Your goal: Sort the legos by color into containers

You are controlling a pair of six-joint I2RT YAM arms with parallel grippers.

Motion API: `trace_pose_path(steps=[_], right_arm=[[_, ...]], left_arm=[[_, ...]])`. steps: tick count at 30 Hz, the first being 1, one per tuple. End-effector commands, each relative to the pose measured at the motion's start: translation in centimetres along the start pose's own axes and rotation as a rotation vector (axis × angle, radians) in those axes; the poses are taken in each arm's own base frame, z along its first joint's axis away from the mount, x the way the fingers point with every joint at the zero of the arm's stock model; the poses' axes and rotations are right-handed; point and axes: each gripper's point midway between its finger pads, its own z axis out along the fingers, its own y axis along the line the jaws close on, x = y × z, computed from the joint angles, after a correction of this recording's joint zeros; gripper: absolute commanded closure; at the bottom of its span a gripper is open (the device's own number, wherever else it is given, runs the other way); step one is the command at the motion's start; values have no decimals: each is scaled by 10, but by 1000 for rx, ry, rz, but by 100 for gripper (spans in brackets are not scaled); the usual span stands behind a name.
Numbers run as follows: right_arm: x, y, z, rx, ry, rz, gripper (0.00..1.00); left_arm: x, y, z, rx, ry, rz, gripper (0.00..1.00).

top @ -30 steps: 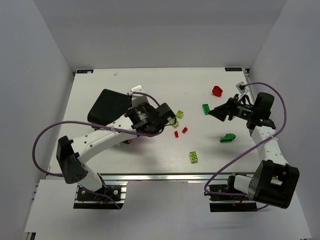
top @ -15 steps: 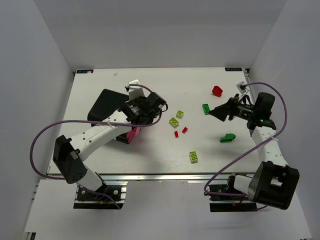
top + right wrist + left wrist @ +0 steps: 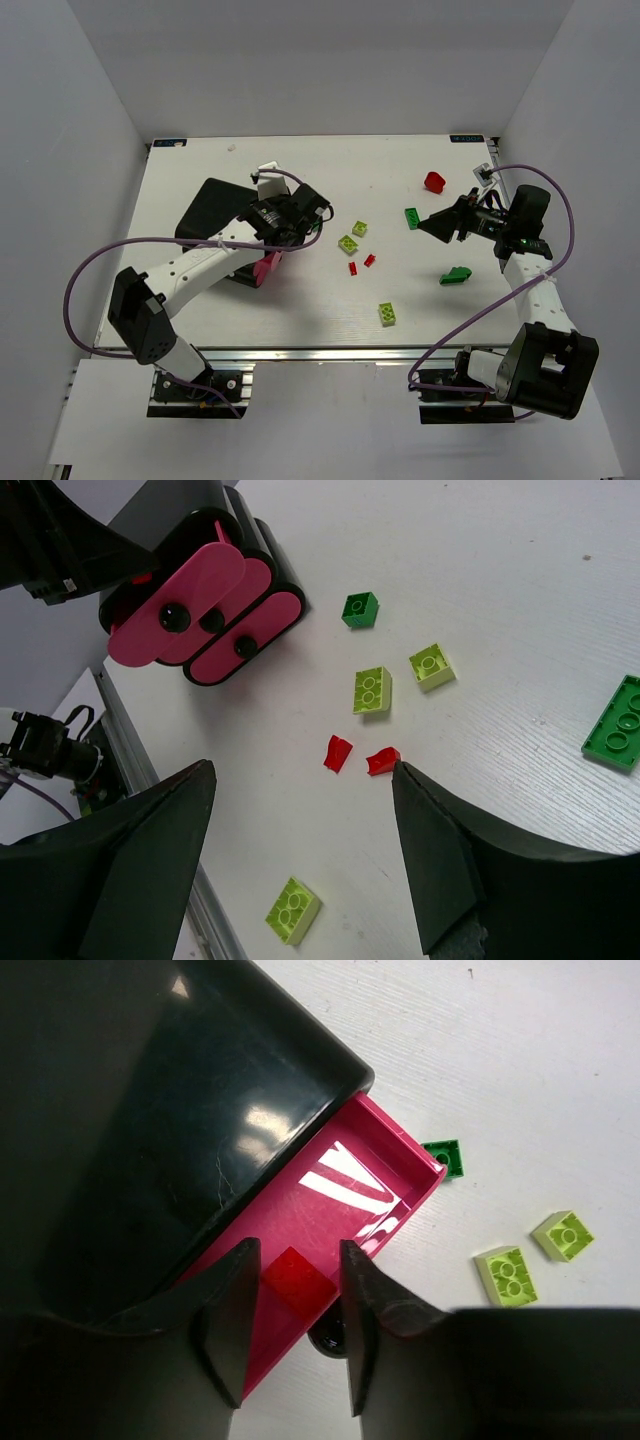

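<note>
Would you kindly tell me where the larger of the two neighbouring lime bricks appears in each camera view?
Top external: larger lime brick, near the picture's centre, right of the black cabinet.
Left wrist: larger lime brick, lower right.
Right wrist: larger lime brick, near the centre.
Shared landmark: the black cabinet with pink drawers, in all three views.

The top view is lit brightly and evenly from above, with only faint, soft shadows cast on the white desk (image 3: 320,300). In the left wrist view, white glare is seen on the glossy black cabinet (image 3: 150,1110) at upper left and on the magenta drawer (image 3: 330,1220) at centre, while the jaws along the bottom are rendered dark and blurred. In the right wrist view the jaws are likewise left near-black and unfocused, whereas the legos (image 3: 370,690) are shown sharp.
</note>
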Motion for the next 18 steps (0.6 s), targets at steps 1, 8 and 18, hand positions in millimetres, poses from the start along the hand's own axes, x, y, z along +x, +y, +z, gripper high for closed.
trace_pose_path(steps=[1, 8, 18], right_arm=[[-3, 6, -1, -26, -9, -35, 23], [-2, 6, -1, -30, -6, -39, 22], [13, -18, 13, 87, 142, -201, 34]], left_arm=[[-11, 0, -4, 13, -13, -21, 48], [-27, -7, -15, 69, -26, -33, 35], [-43, -81, -110, 860, -24, 97, 77]])
